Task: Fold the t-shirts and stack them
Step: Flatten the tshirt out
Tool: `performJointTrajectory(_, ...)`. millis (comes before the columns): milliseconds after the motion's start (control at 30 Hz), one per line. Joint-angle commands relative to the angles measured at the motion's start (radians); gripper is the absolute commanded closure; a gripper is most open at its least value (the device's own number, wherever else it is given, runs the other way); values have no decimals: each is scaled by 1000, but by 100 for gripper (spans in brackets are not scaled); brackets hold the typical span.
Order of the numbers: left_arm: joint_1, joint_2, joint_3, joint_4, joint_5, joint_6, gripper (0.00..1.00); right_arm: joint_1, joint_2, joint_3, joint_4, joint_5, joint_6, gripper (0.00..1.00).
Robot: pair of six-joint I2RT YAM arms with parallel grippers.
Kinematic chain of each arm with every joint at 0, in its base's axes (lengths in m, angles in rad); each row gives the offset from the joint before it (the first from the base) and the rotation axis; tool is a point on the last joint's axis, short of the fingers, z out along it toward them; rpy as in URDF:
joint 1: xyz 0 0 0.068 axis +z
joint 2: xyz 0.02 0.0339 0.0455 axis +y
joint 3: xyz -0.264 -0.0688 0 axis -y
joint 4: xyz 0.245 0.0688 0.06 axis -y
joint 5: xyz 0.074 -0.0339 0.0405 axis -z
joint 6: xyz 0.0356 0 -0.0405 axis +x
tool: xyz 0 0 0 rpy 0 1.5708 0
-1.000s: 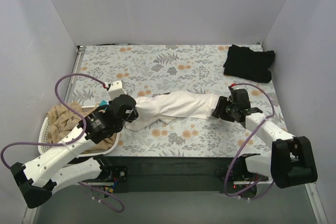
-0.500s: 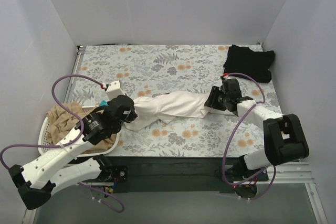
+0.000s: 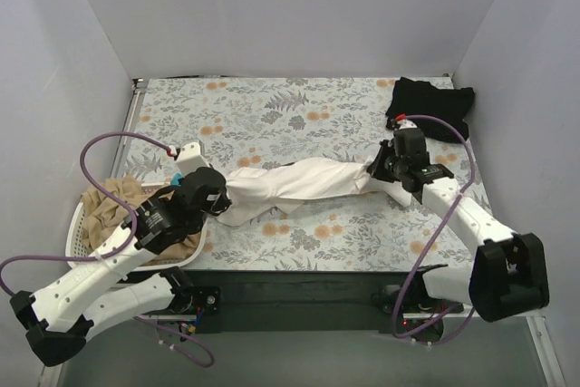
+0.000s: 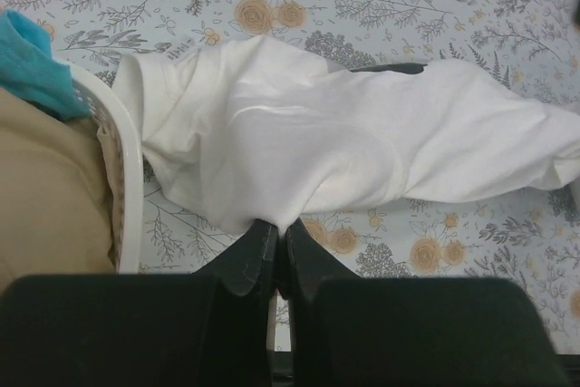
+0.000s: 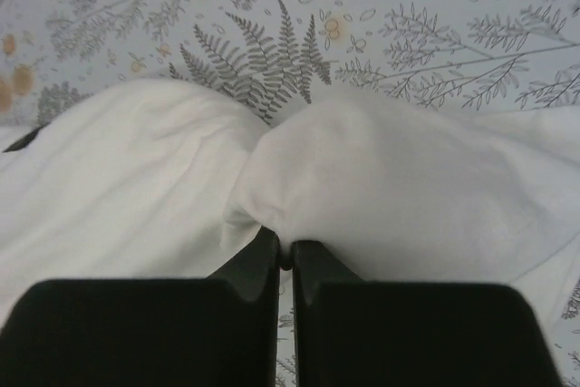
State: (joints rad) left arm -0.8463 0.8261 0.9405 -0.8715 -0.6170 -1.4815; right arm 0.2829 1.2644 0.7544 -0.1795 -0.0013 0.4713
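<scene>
Progress: right gripper (image 5: 284, 251) is now pinching the white t-shirt (image 3: 299, 183) at its far end after hanging open a second ago. Left gripper (image 4: 276, 240) is clamping the end by the basket (image 4: 127, 188), so it's lying stretched across the table (image 3: 299, 106), probably ready for spreading.

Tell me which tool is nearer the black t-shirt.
Right. The right tool holds the white t-shirt just short of the black t-shirt; the left tool holds its other end, beside the basket.
</scene>
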Motion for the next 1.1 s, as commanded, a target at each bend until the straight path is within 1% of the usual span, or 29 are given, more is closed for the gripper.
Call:
performJointTrajectory(0, 6, -9, 52, -24, -61, 3, 100, 2, -115, 127, -168, 90, -63, 96)
performJointTrajectory(133, 7, 5, 101, -92, -148, 10, 100, 2, -175, 184, -340, 124, -114, 94)
performJointTrajectory(200, 7, 10, 121, -96, -206, 55, 100, 4, -195, 194, -429, 130, -146, 93)
performJointTrajectory(267, 9, 19, 153, -90, -243, 87, 100, 2, -204, 192, -468, 115, -166, 92)
performJointTrajectory(300, 9, 22, 162, -84, -283, 122, 100, 2, -217, 189, -497, 101, -168, 92)
performJointTrajectory(367, 12, 27, 166, -46, -314, 170, 100, 2, -227, 168, -520, 72, -169, 92)
performJointTrajectory(433, 13, 27, 144, 4, -348, 235, 100, 2, -241, 146, -540, 67, -168, 91)
performJointTrajectory(500, 21, 31, 130, 20, -363, 257, 100, 2, -241, 115, -551, 67, -169, 87)
performJointTrajectory(533, 27, 37, 126, 20, -371, 259, 100, 2, -240, 106, -560, 57, -178, 87)
performJointTrajectory(600, 42, 56, 118, 11, -377, 254, 100, 2, -220, 92, -571, 53, -184, 81)
performJointTrajectory(800, 76, 76, 118, -43, -406, 228, 100, 2, -157, 77, -575, 127, -204, 80)
performJointTrajectory(867, 81, 68, 112, -29, -388, 248, 100, 4, -136, 85, -569, 138, -206, 78)
performJointTrajectory(900, 81, 61, 109, -18, -379, 256, 100, 2, -126, 94, -568, 153, -209, 74)
performJointTrajectory(1067, 81, 56, 87, 6, -333, 268, 100, 1, -97, 135, -525, 213, -214, 73)
